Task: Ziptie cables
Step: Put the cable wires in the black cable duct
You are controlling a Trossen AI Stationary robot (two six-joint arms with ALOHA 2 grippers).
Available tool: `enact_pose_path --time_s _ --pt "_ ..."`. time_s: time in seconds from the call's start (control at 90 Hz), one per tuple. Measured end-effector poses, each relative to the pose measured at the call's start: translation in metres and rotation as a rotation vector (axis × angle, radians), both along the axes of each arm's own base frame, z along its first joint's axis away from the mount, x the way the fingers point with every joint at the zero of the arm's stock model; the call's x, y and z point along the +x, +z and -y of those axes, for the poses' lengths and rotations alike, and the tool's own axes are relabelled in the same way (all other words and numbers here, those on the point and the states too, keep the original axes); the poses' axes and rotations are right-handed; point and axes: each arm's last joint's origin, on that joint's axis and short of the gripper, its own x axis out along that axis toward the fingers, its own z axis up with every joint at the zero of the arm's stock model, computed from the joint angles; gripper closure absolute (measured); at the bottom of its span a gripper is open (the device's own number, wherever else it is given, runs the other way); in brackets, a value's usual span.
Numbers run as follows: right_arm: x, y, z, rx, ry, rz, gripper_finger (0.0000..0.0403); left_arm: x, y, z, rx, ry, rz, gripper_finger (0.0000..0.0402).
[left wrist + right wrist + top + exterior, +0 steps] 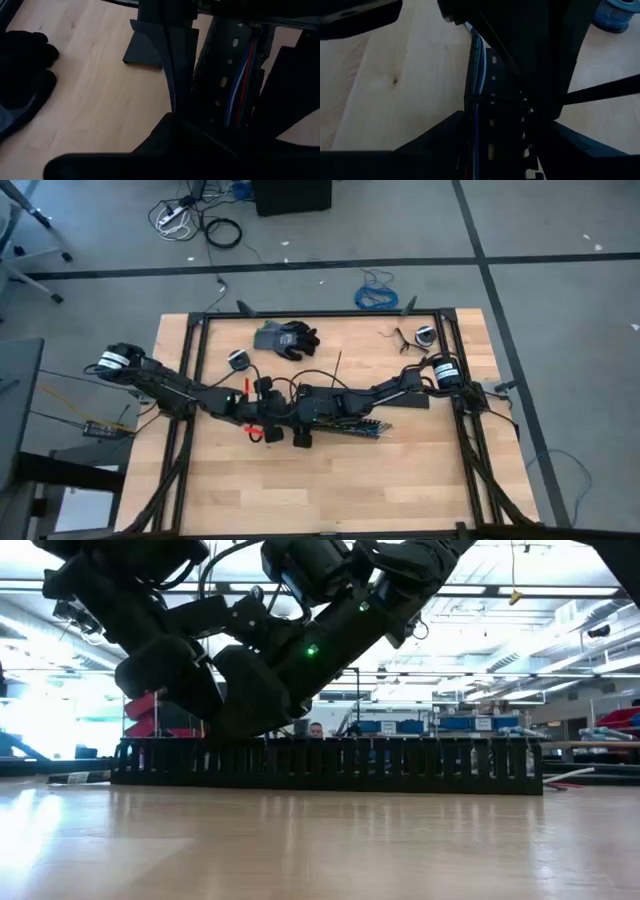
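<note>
Nearest the front edge, the pale wooden table (pixel 330 490) lies bare, and across its middle stretches a long black slotted plastic cable duct (pixel 400 765), standing like a low comb-toothed fence in the low view. Both dark arms meet over this duct at the table's centre. The left gripper (pixel 268 418) sits at the duct's left end, beside red parts of its own wrist, and the right gripper (pixel 318 412) is just beside it on the duct; both are so crowded by dark arm bodies that I cannot tell whether either one is spread or closed. The thin blue, red and grey cables (pixel 240 80) lie inside the duct's channel, running along its length between the slotted walls. Farther back rests a dark grey work glove (pixel 286 338), and at the table's far right corner a small white-and-black reel (pixel 425 335). Beyond the far edge a blue coiled cable (pixel 376 296) lies on the floor.
</note>
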Motion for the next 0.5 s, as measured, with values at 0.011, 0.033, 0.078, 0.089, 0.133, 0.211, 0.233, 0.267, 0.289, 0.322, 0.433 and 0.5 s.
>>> enact_pose_path --time_s 0.011,0.033,0.078,0.089,0.133,0.211,0.233,0.267,0.289,0.322,0.433,0.5 --pt "0.0000 0.0000 0.0000 0.000 0.000 0.000 0.0185 0.0002 -0.0003 0.0000 0.002 0.001 -0.001 0.0402" --pt "-0.0001 -0.0001 0.0000 0.001 0.000 -0.001 0.0186 0.0005 -0.0008 0.0001 0.006 0.001 -0.001 0.0402" --pt "-0.0002 -0.0002 0.0000 0.001 -0.001 -0.002 0.0186 0.0011 -0.0021 0.0000 0.013 0.001 -0.005 0.0402" --pt "-0.0002 -0.0003 0.0000 0.001 -0.001 -0.002 0.0186 0.0012 -0.0022 0.0000 0.017 0.000 -0.006 0.0402" --pt "-0.0003 -0.0005 0.0001 -0.001 0.000 -0.003 0.0187 0.0014 -0.0023 0.0000 0.030 -0.002 -0.006 0.0402" --pt "-0.0003 -0.0005 0.0001 -0.003 0.000 -0.003 0.0187 0.0018 -0.0021 -0.0004 0.036 -0.003 -0.004 0.0402" --pt "-0.0004 -0.0006 0.0001 -0.003 0.000 -0.004 0.0187 0.0018 -0.0021 -0.0007 0.037 -0.004 -0.005 0.0402" --pt "-0.0004 -0.0007 0.0001 -0.004 0.000 -0.004 0.0186 0.0017 -0.0020 -0.0008 0.041 -0.008 -0.007 0.0402" --pt "-0.0005 -0.0007 0.0001 -0.005 0.001 -0.005 0.0186 0.0014 -0.0016 -0.0009 0.042 -0.010 -0.008 0.0402" --pt "-0.0005 -0.0007 0.0001 -0.006 0.002 -0.006 0.0186 0.0011 -0.0014 -0.0011 0.043 -0.010 -0.011 0.0402" --pt "-0.0005 -0.0007 0.0000 -0.005 0.005 -0.006 0.0187 0.0008 -0.0010 -0.0013 0.041 -0.010 -0.011 0.0402" --pt "-0.0003 -0.0006 0.0000 -0.004 0.005 -0.004 0.0187 0.0007 -0.0010 -0.0013 0.038 -0.012 -0.012 0.0402"
